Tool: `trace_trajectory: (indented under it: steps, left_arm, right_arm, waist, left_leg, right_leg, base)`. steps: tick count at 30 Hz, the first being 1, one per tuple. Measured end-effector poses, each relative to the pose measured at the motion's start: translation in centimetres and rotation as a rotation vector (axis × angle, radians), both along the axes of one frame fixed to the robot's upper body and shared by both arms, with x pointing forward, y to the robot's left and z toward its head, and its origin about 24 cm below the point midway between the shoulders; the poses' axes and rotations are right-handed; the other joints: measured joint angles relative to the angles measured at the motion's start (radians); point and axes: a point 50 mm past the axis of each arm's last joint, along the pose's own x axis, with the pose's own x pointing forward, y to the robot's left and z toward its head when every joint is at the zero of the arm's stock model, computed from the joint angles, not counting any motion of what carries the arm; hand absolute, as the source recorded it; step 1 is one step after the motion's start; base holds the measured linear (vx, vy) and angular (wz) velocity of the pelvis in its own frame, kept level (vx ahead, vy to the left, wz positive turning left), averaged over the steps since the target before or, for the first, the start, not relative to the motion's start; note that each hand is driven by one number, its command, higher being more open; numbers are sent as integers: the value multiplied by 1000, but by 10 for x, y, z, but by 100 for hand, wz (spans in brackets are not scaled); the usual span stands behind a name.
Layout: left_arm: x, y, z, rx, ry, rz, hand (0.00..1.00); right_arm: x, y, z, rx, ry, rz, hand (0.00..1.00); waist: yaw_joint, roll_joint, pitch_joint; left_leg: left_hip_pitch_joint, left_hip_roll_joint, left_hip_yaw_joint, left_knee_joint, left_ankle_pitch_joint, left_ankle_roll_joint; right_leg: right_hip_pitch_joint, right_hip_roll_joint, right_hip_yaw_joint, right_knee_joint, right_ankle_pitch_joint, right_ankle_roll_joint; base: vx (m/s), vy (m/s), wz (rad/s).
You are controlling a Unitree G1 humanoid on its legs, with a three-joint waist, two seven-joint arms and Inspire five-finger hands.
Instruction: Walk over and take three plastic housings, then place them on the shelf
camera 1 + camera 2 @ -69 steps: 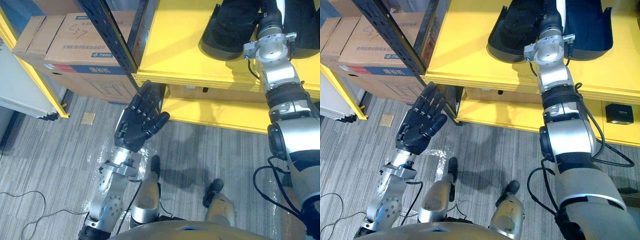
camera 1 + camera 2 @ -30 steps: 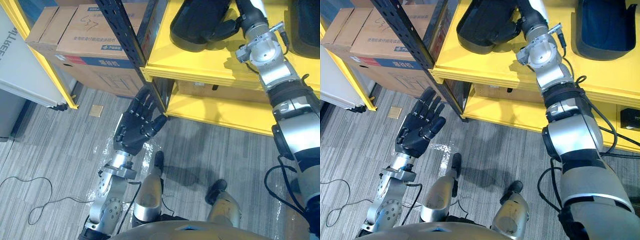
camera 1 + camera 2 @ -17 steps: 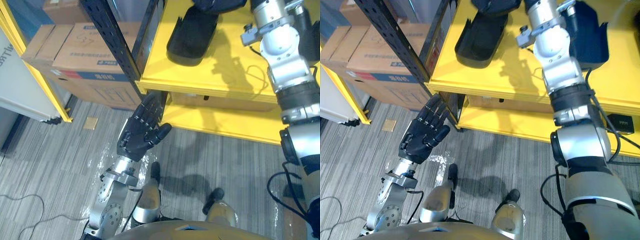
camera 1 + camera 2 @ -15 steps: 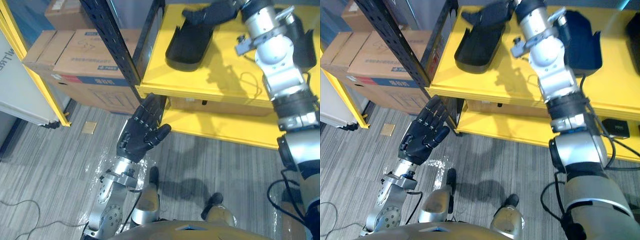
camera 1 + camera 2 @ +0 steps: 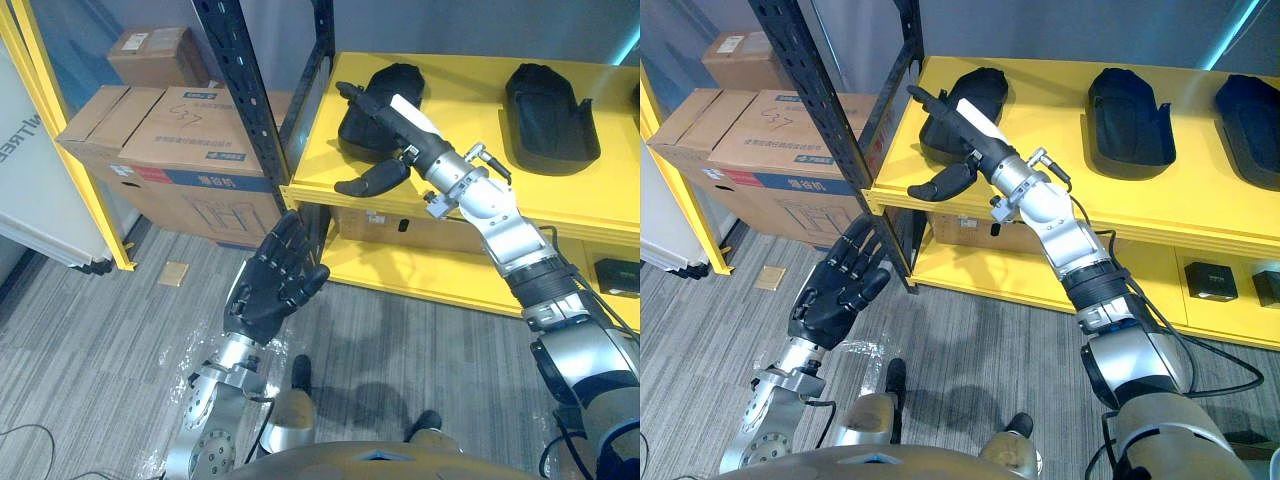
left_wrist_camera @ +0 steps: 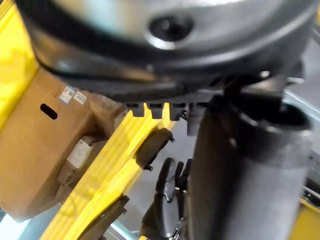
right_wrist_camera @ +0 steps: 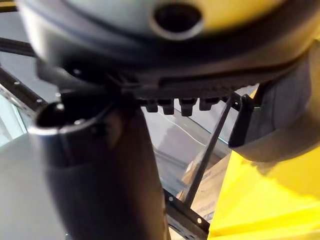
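3 plastic housings (image 5: pixel 1128 105) lie on the yellow shelf (image 5: pixel 1200 190), so the placing looks done. The left housing (image 5: pixel 985 85) sits just behind the right hand (image 5: pixel 968 140), whose fingers are straight and empty. Its long axis runs front to back, and the hand hides whether they touch. The left hand (image 5: pixel 835 290) hangs low, fingers spread, well apart. The right housing (image 5: pixel 1250 110) is cut off at the edge.

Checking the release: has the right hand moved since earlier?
Yes: the open right hand has moved and turned, and is now right by the leftmost housing.
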Motion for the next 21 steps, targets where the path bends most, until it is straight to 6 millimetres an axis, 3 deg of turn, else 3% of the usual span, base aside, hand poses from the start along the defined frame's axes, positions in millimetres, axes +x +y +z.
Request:
trace_trajectory:
  steps: [11,21]
  left_arm:
    - [-1,-3,-1,-19,2,5,100]
    - [-2,-7,0,-34,-11,-27,100]
  right_arm:
    - [12,-26,-11,15,-117,-278,100]
    - [17,-36,-8,-7,-194,-383,100]
  waist:
    - [21,-2,-5]
    - [25,-1,-4]
  left_leg:
    - [-39,-2,-18,6,17,7]
    - [-46,-4,-22,6,19,8]
  right_leg:
    - [-25,0,-12,7,4,-3]
    - [-47,-13,-13,53,-19,-8]
  base:
    - [-3,-8,4]
    - [-2,-2,1]
